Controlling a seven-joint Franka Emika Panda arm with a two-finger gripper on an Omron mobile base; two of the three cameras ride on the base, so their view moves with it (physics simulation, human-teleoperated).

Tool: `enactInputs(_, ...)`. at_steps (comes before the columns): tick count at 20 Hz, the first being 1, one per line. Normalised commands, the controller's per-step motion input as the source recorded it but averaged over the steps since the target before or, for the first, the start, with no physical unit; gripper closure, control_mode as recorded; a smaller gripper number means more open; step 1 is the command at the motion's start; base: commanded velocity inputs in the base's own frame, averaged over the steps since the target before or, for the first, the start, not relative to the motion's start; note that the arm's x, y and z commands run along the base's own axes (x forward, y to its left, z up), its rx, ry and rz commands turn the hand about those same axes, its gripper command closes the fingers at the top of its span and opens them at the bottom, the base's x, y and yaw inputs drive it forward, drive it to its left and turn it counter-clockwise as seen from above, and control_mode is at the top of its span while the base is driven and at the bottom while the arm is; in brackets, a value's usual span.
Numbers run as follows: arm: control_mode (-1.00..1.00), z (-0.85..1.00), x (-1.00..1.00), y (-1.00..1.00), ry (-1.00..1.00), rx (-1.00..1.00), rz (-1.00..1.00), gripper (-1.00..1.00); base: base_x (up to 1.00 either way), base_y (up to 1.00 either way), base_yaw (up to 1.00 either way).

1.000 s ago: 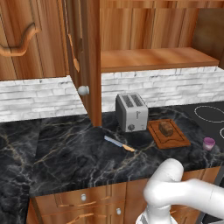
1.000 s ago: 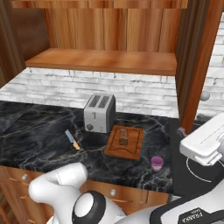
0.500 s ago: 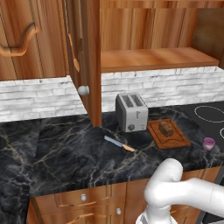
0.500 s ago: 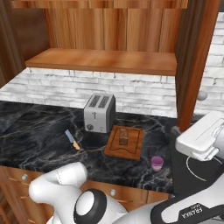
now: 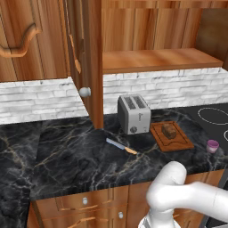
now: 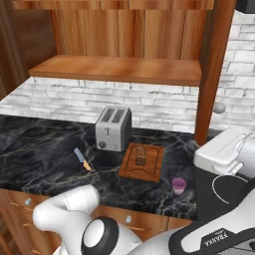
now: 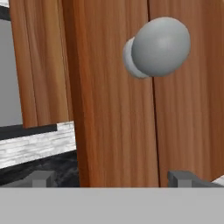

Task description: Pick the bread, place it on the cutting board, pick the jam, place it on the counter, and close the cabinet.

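Moved since the earlier frame: white arm's hand, now slightly higher and left in the right base view, nearing the door.

Tall warm-brown wooden cabinet (image 5: pixel 84 62): doors open; round silver knob (image 7: pixel 159 47) ahead of gripper (image 7: pixel 113 178), tips spread, empty.

Black marble counter (image 6: pixel 45 149).

Reddish-brown cutting board (image 6: pixel 149 169): holds dark brown bread chunk (image 6: pixel 141 155).

Purple-lidded jam jar (image 6: pixel 179 186): on counter.

Judgement: only closing remains.

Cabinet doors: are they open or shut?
Open. Both doors of the cabinet stand out edge-on over the counter, leaving the bare shelf in plain sight. The hand view looks at one door's knob from close up.
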Motion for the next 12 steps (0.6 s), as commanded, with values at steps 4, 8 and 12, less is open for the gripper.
enactInputs(4, -1.0, 0.0, 0.0, 0.22, 0.09, 0.08, 0.02, -1.0, 0.0, 0.0, 0.0)
enactInputs(8, -1.0, -0.01, 0.0, 0.22, 0.05, 0.05, 0.03, -1.0, 0.0, 0.0, 0.0)
enactInputs(12, -1.0, -0.06, 0.0, 0.25, 0.02, 0.02, 0.03, -1.0, 0.0, 0.0, 0.0)
